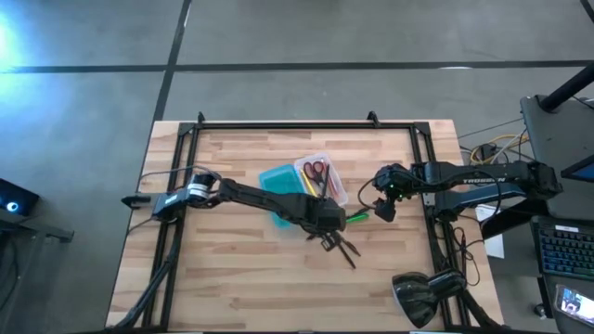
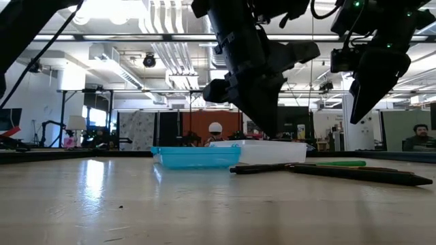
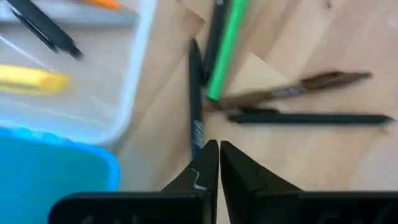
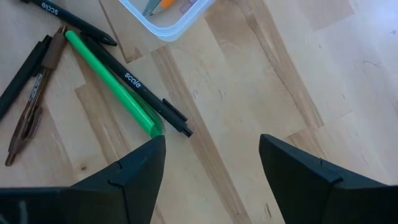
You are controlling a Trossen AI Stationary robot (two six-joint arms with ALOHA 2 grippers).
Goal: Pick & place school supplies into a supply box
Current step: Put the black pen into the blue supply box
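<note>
The supply box lies open mid-table: teal lid [image 1: 277, 178] joined to the clear tray [image 1: 332, 190], which holds red-handled scissors [image 1: 316, 169], a yellow pen [image 3: 31, 79] and a black pen [image 3: 46, 28]. Near it on the wood lie a green pen [image 4: 109, 78], a brown pen [image 3: 292, 90] and several black pens [image 3: 311, 118]. My left gripper [image 3: 219, 149] is shut, low over the table, its tips right at the end of a black pen [image 3: 196, 93]. My right gripper [image 4: 211, 155] is open and raised, just right of the green pen [image 1: 357, 216]. My left gripper's shut fingertips [image 3: 208, 155] stand right beside the near end of a black pen [image 3: 198, 138] that lies flat on the wood. Whether they touch it, I cannot tell.
A black frame rail [image 1: 306, 124] runs around the tabletop. A lamp head [image 1: 422, 295] sits at the near right corner. Bare wood [image 1: 232, 269] spreads toward the near and left edges. A person [image 2: 422, 136] sits in the room beyond the table.
</note>
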